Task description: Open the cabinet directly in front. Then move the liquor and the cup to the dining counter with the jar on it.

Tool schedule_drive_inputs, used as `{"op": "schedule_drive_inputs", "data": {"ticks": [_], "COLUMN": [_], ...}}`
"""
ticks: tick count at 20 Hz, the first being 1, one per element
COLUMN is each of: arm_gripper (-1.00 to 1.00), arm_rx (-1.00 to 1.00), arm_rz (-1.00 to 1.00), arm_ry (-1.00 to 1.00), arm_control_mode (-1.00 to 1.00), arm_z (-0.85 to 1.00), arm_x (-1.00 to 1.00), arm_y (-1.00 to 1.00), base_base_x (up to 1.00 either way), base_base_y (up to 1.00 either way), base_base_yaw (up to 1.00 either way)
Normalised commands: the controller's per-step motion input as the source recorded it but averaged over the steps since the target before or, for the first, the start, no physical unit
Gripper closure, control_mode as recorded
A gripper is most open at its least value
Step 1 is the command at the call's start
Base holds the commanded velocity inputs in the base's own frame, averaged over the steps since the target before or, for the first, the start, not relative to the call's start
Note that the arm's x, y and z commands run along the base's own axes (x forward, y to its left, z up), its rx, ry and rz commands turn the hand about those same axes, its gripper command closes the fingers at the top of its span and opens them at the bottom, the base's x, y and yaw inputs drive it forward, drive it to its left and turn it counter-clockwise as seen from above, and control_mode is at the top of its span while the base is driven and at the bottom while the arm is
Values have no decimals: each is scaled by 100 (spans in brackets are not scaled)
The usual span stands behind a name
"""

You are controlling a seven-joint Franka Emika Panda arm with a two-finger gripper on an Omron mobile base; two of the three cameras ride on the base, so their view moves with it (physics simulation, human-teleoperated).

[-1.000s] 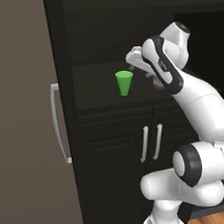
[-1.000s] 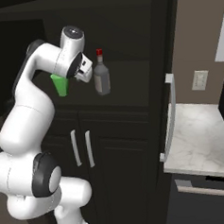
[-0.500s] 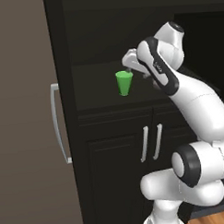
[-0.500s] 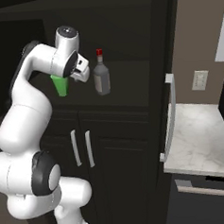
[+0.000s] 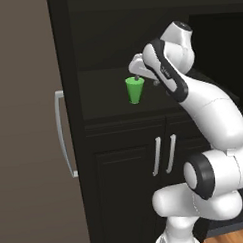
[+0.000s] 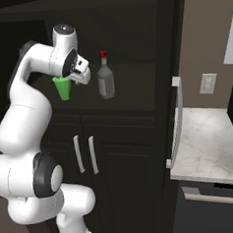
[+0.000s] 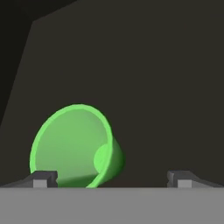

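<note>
The fingers (image 7: pixel 111 179) are spread wide and grasp nothing. The cup (image 7: pixel 76 146) lies just under them, off-centre toward the left finger, mouth up toward the hand. It stands on the shelf (image 5: pixel 110 106) of the open cabinet (image 5: pixel 65 56), left of the liquor (image 6: pixel 105 77).

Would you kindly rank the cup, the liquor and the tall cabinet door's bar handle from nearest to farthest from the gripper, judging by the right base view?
1. The cup, just below the open gripper, on its left.
2. The liquor, on the same shelf, just right of the gripper.
3. The bar handle, on the open door's edge, far right and lower.
</note>
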Motion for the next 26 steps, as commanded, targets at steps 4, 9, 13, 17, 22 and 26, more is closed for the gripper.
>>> {"op": "schedule_drive_inputs", "data": {"ticks": [4, 9, 13, 17, 22, 26], "arm_gripper": [-100, -100, -100, -100, -100, -100], "arm_rx": [0, 0, 0, 0, 0, 0], "arm_rz": [0, 0, 0, 0, 0, 0], "arm_ry": [0, 0, 0, 0, 0, 0], "arm_control_mode": [-100, -100, -100, -100, -100, -100], "arm_z": [0, -1, -3, -6, -14, -4], "arm_x": [5, 14, 24, 26, 2, 0], "arm_y": [0, 0, 0, 0, 0, 0], "base_base_x": [0, 0, 0, 0, 0, 0], "base_base_y": [0, 0, 0, 0, 0, 0], "base_base_yaw": [0, 0, 0, 0, 0, 0]}}
